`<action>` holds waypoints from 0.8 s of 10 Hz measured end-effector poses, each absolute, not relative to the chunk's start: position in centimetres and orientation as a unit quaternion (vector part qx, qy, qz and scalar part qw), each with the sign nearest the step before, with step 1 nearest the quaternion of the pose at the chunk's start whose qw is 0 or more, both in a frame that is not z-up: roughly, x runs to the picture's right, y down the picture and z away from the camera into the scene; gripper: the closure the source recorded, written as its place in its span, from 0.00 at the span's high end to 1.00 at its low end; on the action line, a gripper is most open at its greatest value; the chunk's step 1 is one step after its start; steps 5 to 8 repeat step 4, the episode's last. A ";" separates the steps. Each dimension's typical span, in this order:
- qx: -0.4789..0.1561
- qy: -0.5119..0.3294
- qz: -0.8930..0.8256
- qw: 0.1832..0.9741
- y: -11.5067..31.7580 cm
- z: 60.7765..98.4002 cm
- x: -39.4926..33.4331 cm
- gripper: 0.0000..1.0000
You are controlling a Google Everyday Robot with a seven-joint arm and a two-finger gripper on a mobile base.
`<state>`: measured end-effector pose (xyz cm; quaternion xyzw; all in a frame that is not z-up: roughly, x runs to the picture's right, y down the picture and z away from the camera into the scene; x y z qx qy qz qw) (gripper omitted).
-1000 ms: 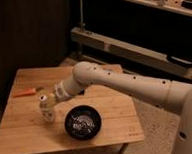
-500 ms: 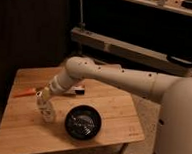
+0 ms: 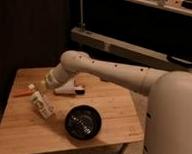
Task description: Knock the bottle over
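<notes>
Camera view. A wooden bench (image 3: pixel 112 110) fills the lower left of the scene, with dark shelving behind it at 12 o'clock. The white arm (image 3: pixel 110 72) reaches in from the robot's pale body at 3 o'clock and slopes down toward 9 o'clock over the bench top. The pincer (image 3: pixel 44 86) sits at the arm's lower end, near the left part of the bench; whether it is spread or closed cannot be told, and nothing is seen clasped in it. The bottle (image 3: pixel 41 103) lies tilted just below the pincer, at about 6 o'clock from it, its white cap toward the upper left and its body slanting toward the lower right; contact between the two cannot be made out. A round black bowl (image 3: pixel 83 122) rests on the bench at 4 o'clock from the bottle, close to it but apart. An orange-handled tool (image 3: pixel 23 93) lies near the bench's left edge, at 10 o'clock from the bottle
</notes>
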<state>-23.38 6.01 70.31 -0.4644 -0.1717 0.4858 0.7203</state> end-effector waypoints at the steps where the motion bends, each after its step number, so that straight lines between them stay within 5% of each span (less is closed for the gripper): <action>1: -0.462 -0.172 0.502 0.711 6.0 70.6 -21.8 0.15; 8: -0.462 -0.174 0.506 0.707 6.0 70.6 -21.5 0.16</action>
